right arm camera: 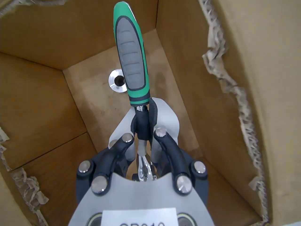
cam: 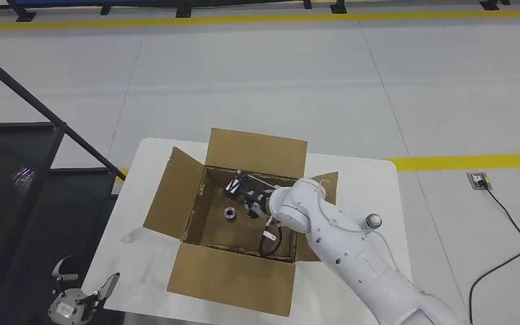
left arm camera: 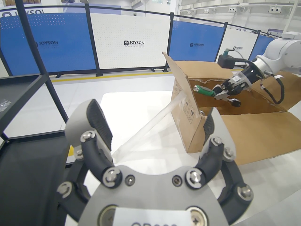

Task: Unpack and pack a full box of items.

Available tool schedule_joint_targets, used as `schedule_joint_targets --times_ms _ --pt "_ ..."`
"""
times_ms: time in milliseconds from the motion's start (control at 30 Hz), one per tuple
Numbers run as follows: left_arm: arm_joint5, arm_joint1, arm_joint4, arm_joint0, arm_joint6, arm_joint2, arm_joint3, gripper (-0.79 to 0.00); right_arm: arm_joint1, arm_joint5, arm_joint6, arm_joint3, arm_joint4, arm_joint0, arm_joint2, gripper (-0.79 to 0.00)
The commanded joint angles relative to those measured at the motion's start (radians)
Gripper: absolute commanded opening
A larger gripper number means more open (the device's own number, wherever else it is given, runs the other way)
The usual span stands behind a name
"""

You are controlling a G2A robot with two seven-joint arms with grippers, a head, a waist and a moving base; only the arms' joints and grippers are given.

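An open cardboard box (cam: 236,288) with its flaps spread sits on the white table (cam: 357,187). My right gripper (right arm camera: 143,116) hangs inside the box, shut on the metal shaft of a ratchet wrench (right arm camera: 130,55) with a green and grey handle. From the side, the wrench (left arm camera: 204,90) and right gripper (left arm camera: 222,92) show above the box rim. A small silver round part (right arm camera: 116,83) lies on the box floor under the handle, also seen from above (cam: 230,214). My left gripper (left arm camera: 155,123) stands open and empty off the table's near left corner (cam: 81,299).
A black metal rack (left arm camera: 21,88) stands left of the table beside my left gripper. A clear strip of tape (left arm camera: 152,128) hangs from the box's left flap. Torn cardboard edges (right arm camera: 235,88) line the box opening. A blue and white fence (left arm camera: 131,45) closes off the room behind.
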Motion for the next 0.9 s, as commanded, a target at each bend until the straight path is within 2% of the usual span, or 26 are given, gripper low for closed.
schedule_joint_targets --times_ms 0,300,433,500,633,867 --pt "0.0 0.0 0.0 0.0 0.0 0.0 0.0 0.0 -0.017 -0.01 0.002 0.063 0.025 0.025 -0.022 -0.785" --pt "0.0 0.0 0.0 0.0 0.0 0.0 0.0 0.0 -0.101 0.035 0.046 0.265 0.047 0.119 -0.117 -0.785" --pt "0.0 0.0 0.0 0.0 0.0 0.0 0.0 0.0 -0.13 0.021 0.028 0.334 0.065 0.144 -0.134 -0.693" --pt "0.0 0.0 0.0 0.0 0.0 0.0 0.0 0.0 -0.142 0.012 0.018 0.364 0.072 0.153 -0.14 -0.616" --pt "0.0 0.0 0.0 0.0 0.0 0.0 0.0 0.0 -0.162 0.0 0.0 0.416 0.079 0.169 -0.148 -0.573" --pt "0.0 0.0 0.0 0.0 0.0 0.0 0.0 0.0 -0.183 0.002 -0.041 0.463 0.076 0.186 -0.151 -0.566"
